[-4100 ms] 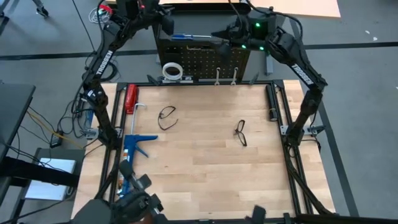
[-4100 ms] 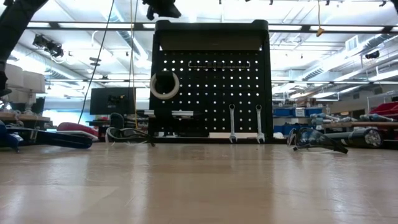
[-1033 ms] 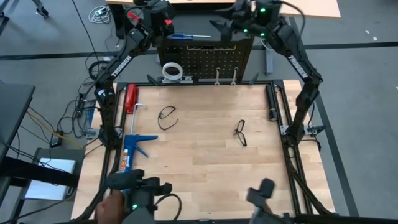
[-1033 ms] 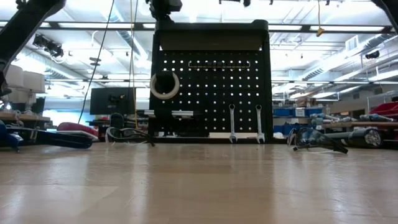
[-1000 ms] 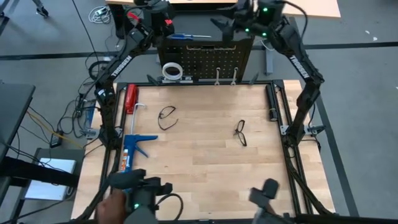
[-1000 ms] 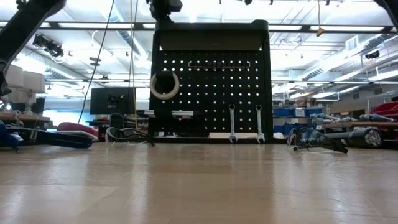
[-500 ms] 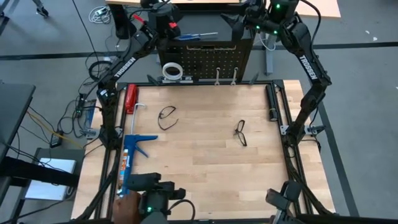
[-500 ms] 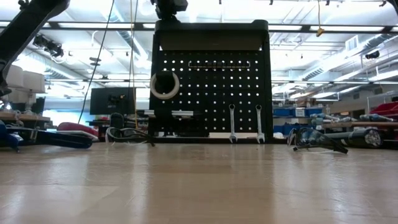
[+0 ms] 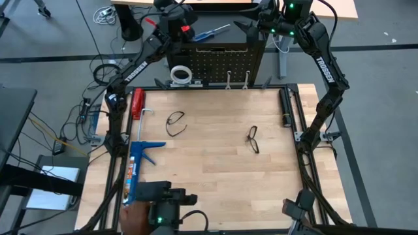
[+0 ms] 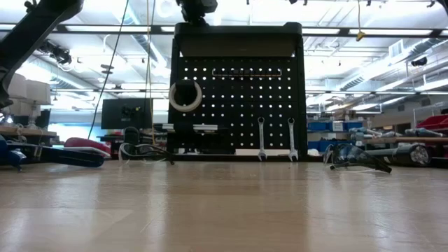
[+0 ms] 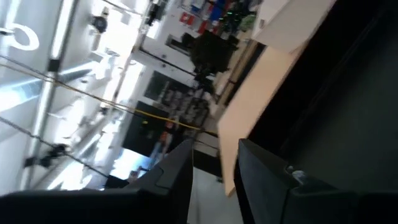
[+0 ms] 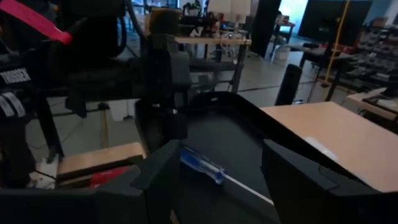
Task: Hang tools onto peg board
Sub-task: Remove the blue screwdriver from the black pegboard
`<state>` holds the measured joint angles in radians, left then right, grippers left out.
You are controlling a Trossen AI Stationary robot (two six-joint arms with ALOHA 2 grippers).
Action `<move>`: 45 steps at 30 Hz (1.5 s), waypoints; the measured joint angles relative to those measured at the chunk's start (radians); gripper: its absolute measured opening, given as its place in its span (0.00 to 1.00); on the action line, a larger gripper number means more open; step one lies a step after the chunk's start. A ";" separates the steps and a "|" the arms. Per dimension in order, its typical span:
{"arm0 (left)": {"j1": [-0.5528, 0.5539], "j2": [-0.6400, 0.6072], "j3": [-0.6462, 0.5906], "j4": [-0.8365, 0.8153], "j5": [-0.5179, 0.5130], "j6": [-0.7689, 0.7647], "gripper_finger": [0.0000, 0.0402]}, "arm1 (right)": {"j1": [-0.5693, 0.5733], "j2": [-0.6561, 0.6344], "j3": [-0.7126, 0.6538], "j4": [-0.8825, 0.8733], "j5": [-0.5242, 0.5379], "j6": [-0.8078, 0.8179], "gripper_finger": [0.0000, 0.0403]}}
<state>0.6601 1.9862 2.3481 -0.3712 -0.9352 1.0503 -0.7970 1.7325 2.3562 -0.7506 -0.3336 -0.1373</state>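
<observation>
Change, screwdriver: the blue-handled screwdriver [image 9: 209, 32] lies on the top of the peg board [image 9: 215, 59]. A second ago it lay level along that top; now it sits tilted, its tip swung towards the back.
Change, arms: the right gripper has moved farther back over the board in the last few seconds; the left has turned but stayed at about the same place.
Left gripper [image 9: 185, 31]: at the handle end of the screwdriver. We cannot tell if it touches the handle. In its wrist view the jaws stand narrowly parted with nothing between them.
Right gripper [image 9: 251, 29]: above the board's other top corner, near the screwdriver's tip. Its jaws stand wide and hold nothing; its wrist view looks down on the screwdriver.
Already hung: the white tape roll [image 9: 180, 74] and two wrenches [image 9: 228, 81] [image 9: 245, 81] on the board's front, unmoved.
Still waiting: two safety glasses [image 9: 175, 122] [image 9: 253, 139] on the desk [image 9: 209, 170], well apart, unmoved.
Reading: we judge the screwdriver is the tool in hand. Its shift suggests a nudge or a failed pick; it is not hung yet.
Risk: it may roll off the back of the board top.
</observation>
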 joint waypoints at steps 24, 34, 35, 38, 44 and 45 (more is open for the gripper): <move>-0.080 0.018 0.000 0.267 0.204 0.123 0.33 | 0.009 -0.002 0.000 0.015 0.052 0.004 0.56; -0.079 0.016 0.002 0.132 0.161 0.060 0.33 | 0.016 -0.001 0.000 0.017 0.052 0.006 0.56; -0.071 0.016 0.001 0.123 0.161 0.057 0.33 | 0.018 -0.001 0.000 0.018 0.052 0.006 0.56; -0.047 0.019 -0.001 0.102 0.163 0.023 0.33 | 0.031 -0.001 0.000 0.022 0.052 0.006 0.56; -0.002 0.018 -0.001 0.106 0.161 0.033 0.33 | 0.060 0.000 0.000 0.022 0.052 0.005 0.56; 0.005 0.018 -0.001 0.110 0.170 0.036 0.33 | 0.064 0.000 0.000 0.022 0.052 0.004 0.56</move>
<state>0.6652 2.0045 2.3470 -0.2611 -0.7647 1.0859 -0.7333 1.7326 2.3562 -0.7288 -0.2817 -0.1334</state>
